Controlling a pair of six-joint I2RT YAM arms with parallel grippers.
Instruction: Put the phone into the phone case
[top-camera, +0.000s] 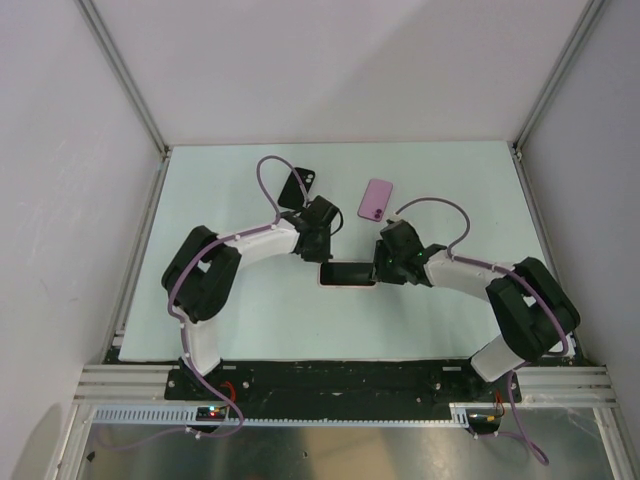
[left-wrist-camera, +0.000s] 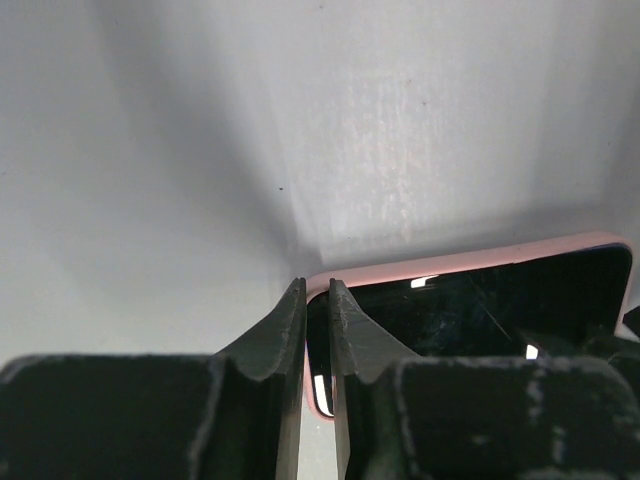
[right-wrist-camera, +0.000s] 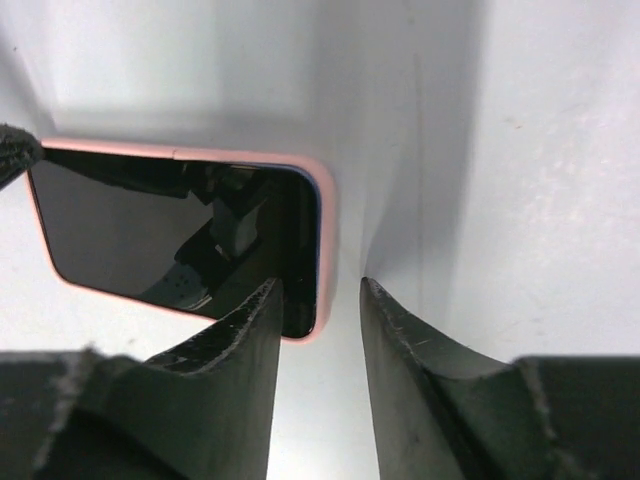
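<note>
Your left gripper (left-wrist-camera: 316, 290) has its jaws drawn to a slit over one short end of the phone (left-wrist-camera: 480, 300). The rim of the pink case (left-wrist-camera: 450, 262) lies in the gap, and you cannot tell whether they bite it. At the phone's other end, your right gripper (right-wrist-camera: 320, 290) stands with its jaws moderately apart, one finger over the dark screen and the other just beyond the rim, holding nothing.

The phone lies flat and screen up between the two grippers. Pink shows along every edge in view, so it looks seated in the case, or nearly so. Treat it as a thin, stiff, light thing with slick glass. The case lip is probably softer and will give. Press or pinch at the ends and corners, not mid-screen.

Beyond the phone's right end, well apart, lies a pink slab (top-camera: 376, 200). Beyond its left end lies a black slab (top-camera: 296, 187). Each has a camera corner, and whether it is a handset or a cover you cannot tell.

The table (top-camera: 450, 190) under the phone is pale, smooth and matte. Plain white walls (top-camera: 330, 70) close in beyond it and to both sides.
</note>
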